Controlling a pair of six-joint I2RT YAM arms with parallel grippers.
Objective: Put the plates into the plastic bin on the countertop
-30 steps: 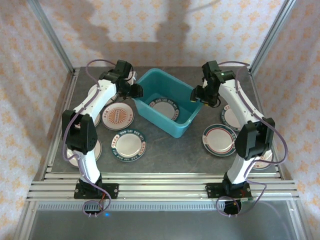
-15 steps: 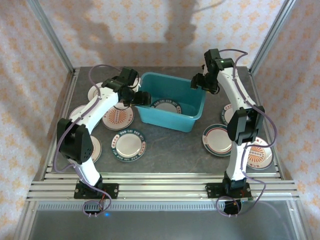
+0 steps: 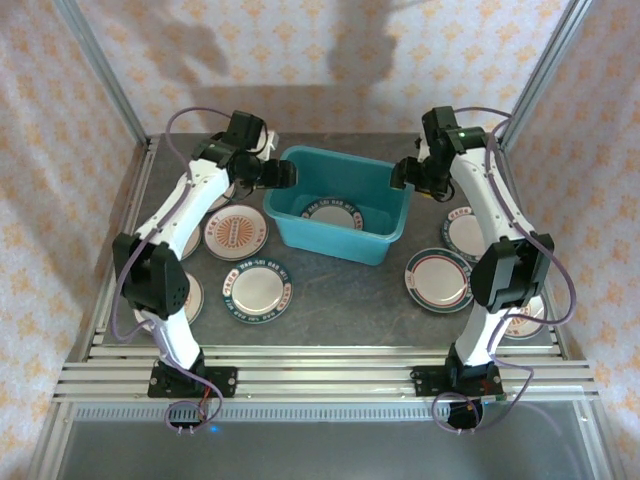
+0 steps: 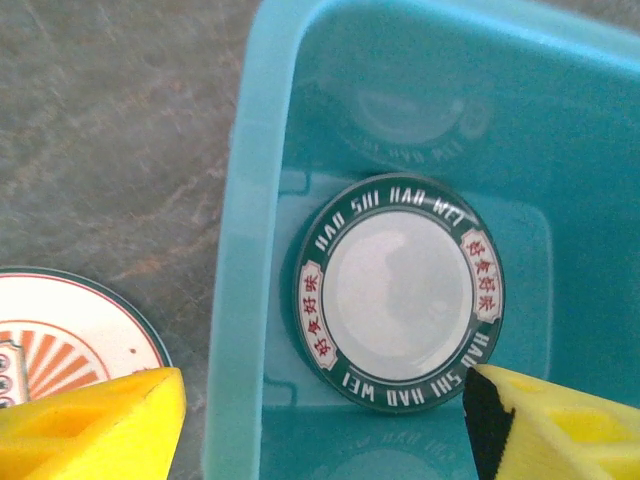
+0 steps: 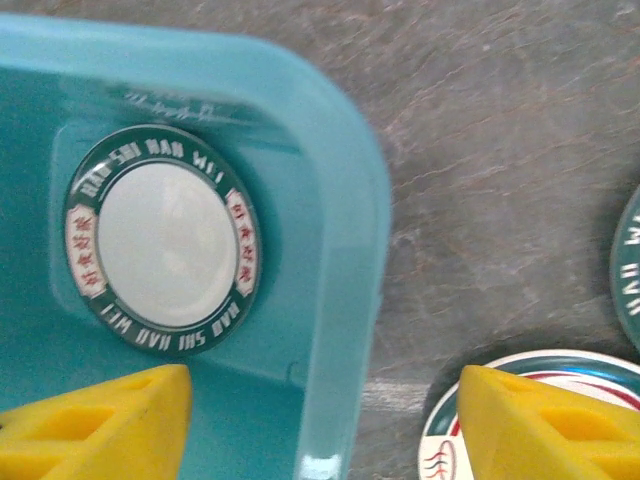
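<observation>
Holding left pincer [image 4: 325, 400] and right pincer [image 5: 322, 390] apart, empty, astride bin [image 3: 330, 238] walls; judging plates [image 3: 256, 290] stiff, slick, probably breakable; advising gripping by rim.

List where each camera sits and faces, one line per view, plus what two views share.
Top external: above and behind the arms, looking down on the countertop; both arms show, left gripper and right gripper at the bin.
Left wrist: looks down over the bin's left rim; yellow fingers at bottom corners.
Right wrist: looks down over the bin's right rim; yellow fingers at bottom corners.
Shared: both wrist views show the green-rimmed plate in the bin.
</observation>
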